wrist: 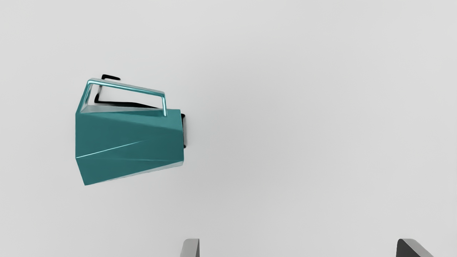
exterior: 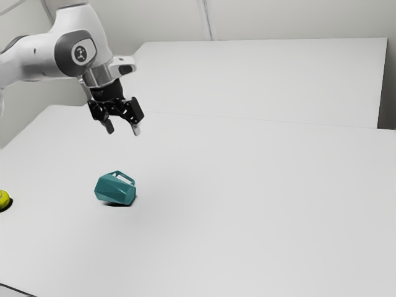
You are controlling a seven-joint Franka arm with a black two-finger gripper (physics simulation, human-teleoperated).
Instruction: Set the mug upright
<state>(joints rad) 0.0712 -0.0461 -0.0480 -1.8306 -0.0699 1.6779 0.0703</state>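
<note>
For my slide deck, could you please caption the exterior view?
Open gripper above a white table; teal mug on its side, yellow object at the view's left edge.

Yellow object [exterior: 4, 200] cut off, exterior view's left.

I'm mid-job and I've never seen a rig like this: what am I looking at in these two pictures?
The machine is one robot arm over a white table. The exterior view is taken from beside it; the wrist view comes from a camera near its two fingers, whose tips show at the bottom edge. They stand open and hold nothing. A teal mug lies on its side on the table, and a rounded yellow thing sits at the exterior view's left edge.
</note>
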